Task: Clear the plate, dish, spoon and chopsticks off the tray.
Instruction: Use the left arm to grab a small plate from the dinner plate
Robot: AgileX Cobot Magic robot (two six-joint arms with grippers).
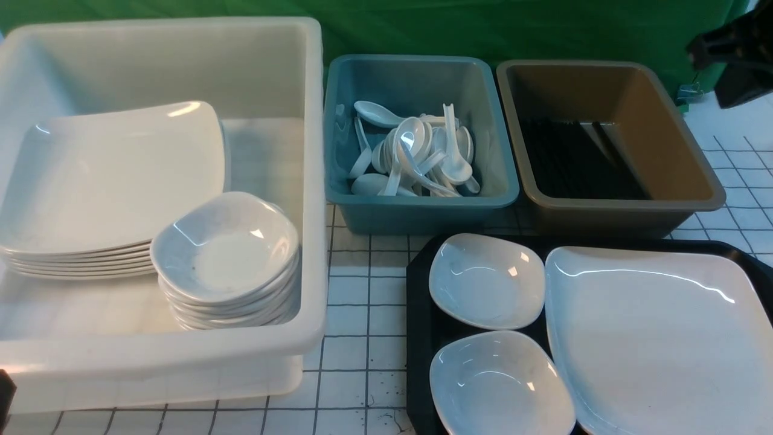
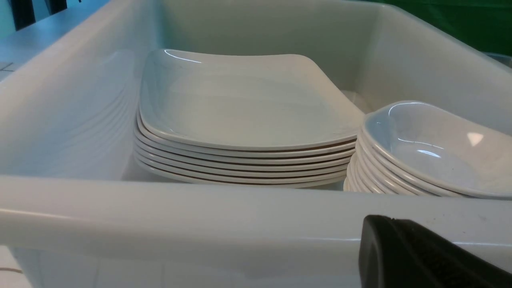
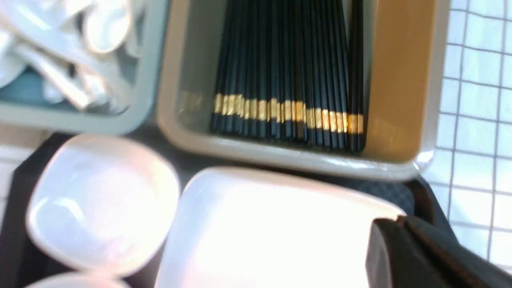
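The black tray (image 1: 418, 338) at the front right holds the large white plate (image 1: 658, 338) and two small white dishes, one further back (image 1: 486, 281) and one nearer (image 1: 498, 383). White spoons (image 1: 416, 151) lie piled in the teal bin. Black chopsticks (image 1: 580, 160) with gold bands (image 3: 288, 110) fill the brown bin. My right gripper (image 3: 395, 221) is shut and empty, hovering above a corner of the plate (image 3: 260, 232) near the brown bin. My left gripper (image 2: 394, 219) is shut and empty, just outside the white tub's near wall.
The white tub (image 1: 181, 356) on the left holds a stack of large plates (image 1: 115, 175) and a stack of small dishes (image 1: 226, 248). The teal bin (image 1: 423, 202) and the brown bin (image 1: 628, 208) stand side by side behind the tray. My right arm (image 1: 734, 54) hangs high at the back right.
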